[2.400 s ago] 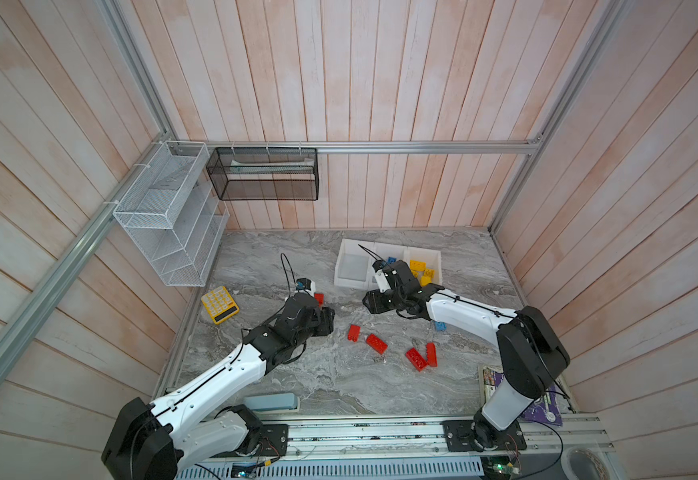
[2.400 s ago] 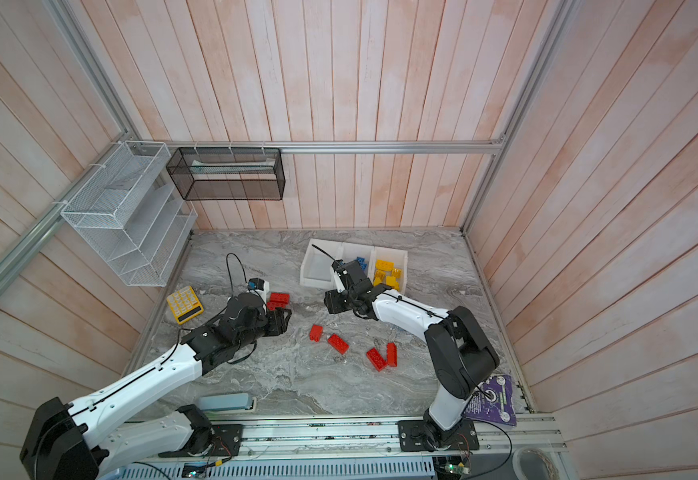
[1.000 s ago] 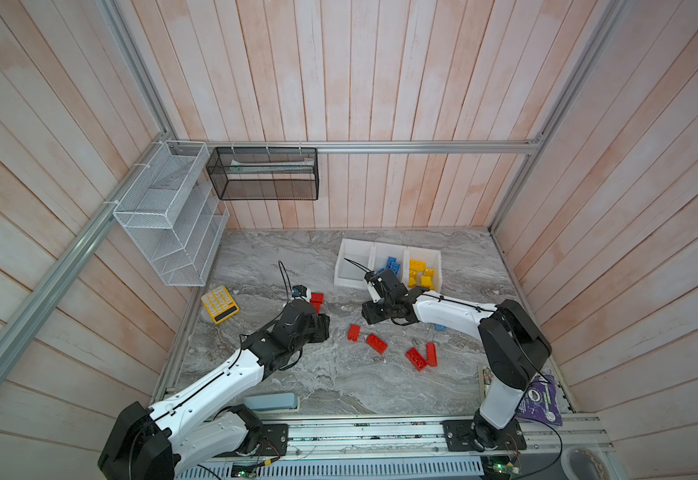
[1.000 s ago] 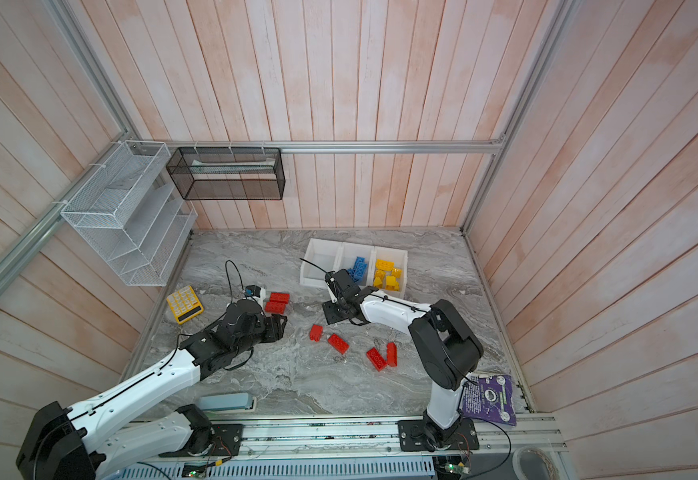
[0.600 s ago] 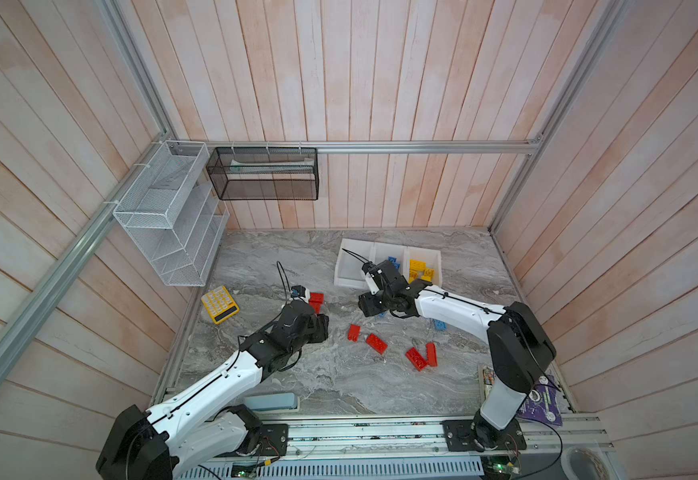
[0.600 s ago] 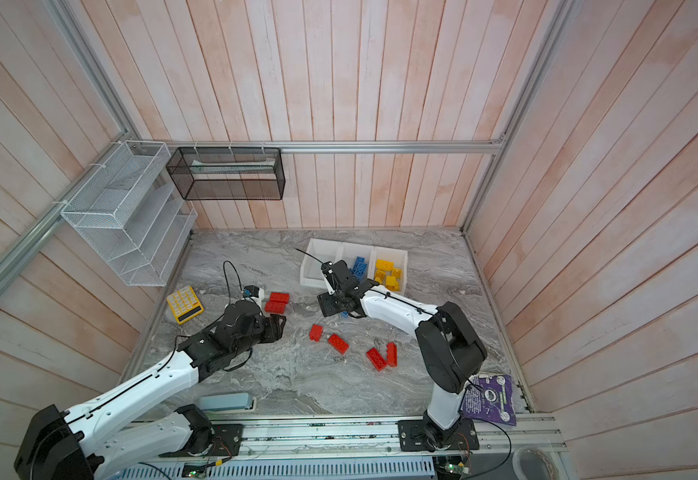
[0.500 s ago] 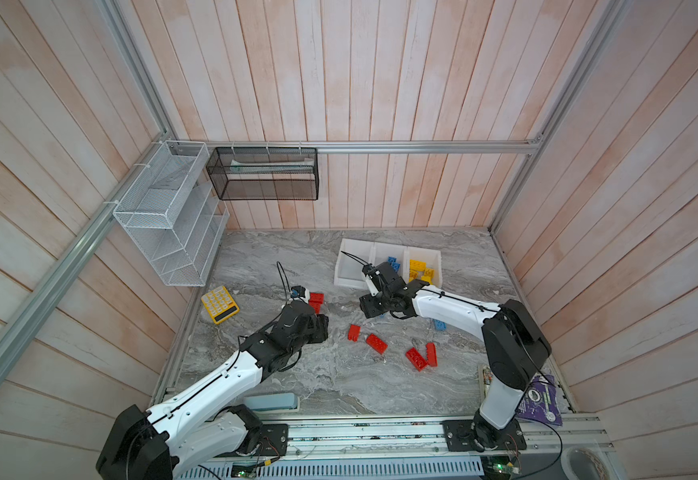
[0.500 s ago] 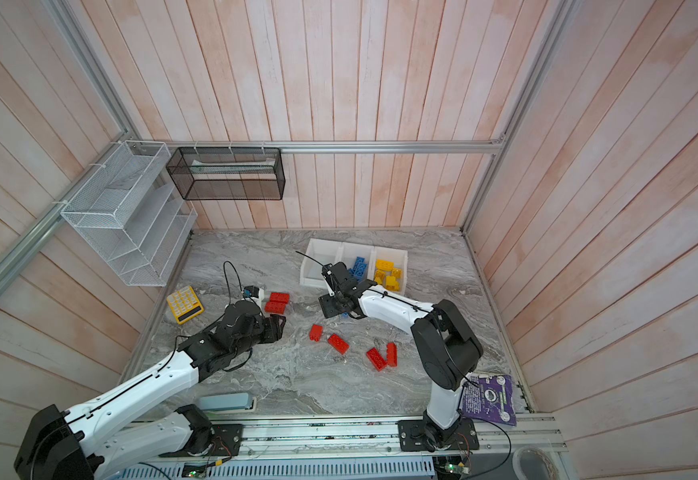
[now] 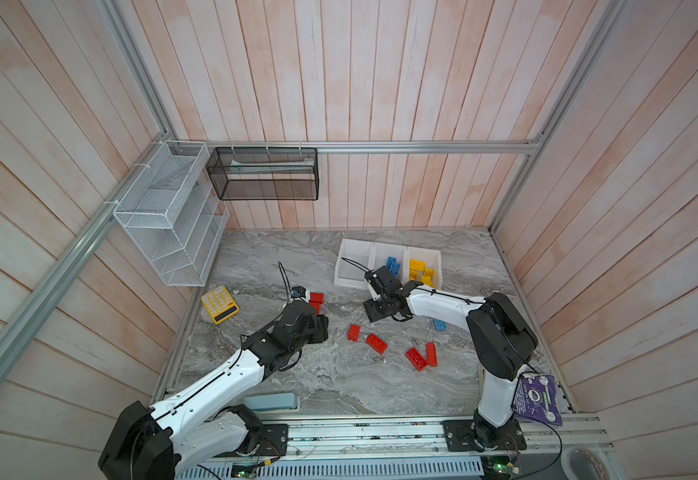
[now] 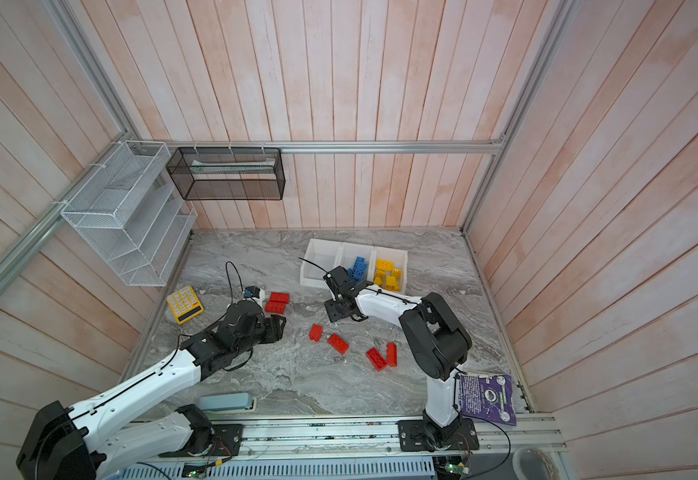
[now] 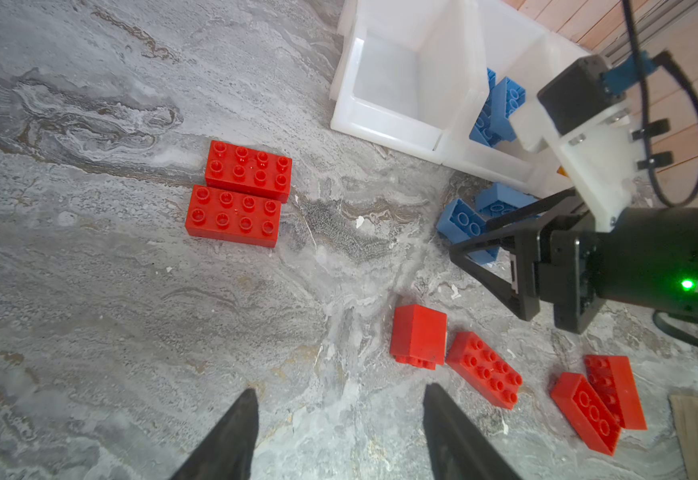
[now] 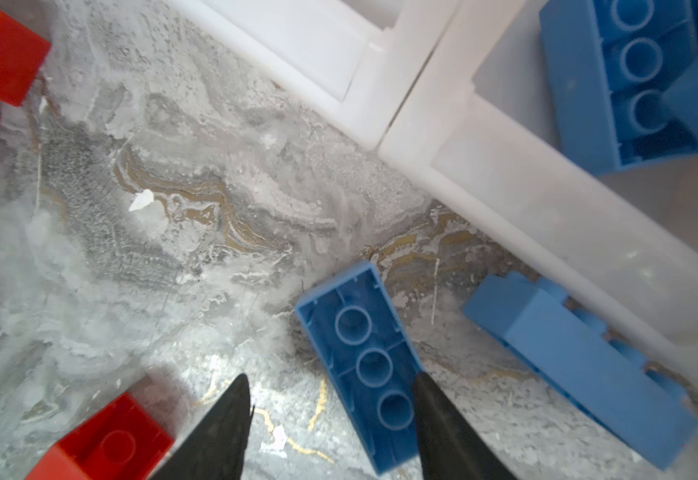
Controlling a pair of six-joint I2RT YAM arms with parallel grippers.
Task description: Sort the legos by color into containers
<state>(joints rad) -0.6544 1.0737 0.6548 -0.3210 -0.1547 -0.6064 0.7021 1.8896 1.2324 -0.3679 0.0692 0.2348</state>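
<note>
Six red legos (image 11: 235, 216): all loose on the marble table (image 11: 89, 291), none binned; two lie side by side, four are scattered nearer the arms.
Upturned blue lego (image 12: 364, 361): hollow side up on the table, just before the containers.
Second blue lego (image 12: 567, 361): on its side, against the bin fronts.
Third blue lego (image 9: 439, 325): beside the right arm.
Containers (image 9: 351, 259): left bin bare, middle holds blue, right holds yellow legos (image 9: 420, 270); no yellow outside.
Right gripper (image 12: 330, 376): jaws partly apart around the upturned blue lego's near end, not clamped.
Left gripper (image 11: 339, 388): jaws partly apart, empty, well above the table near a tipped red cube (image 11: 418, 332).
Progress: yellow looks finished, blue nearly so, red not begun.
</note>
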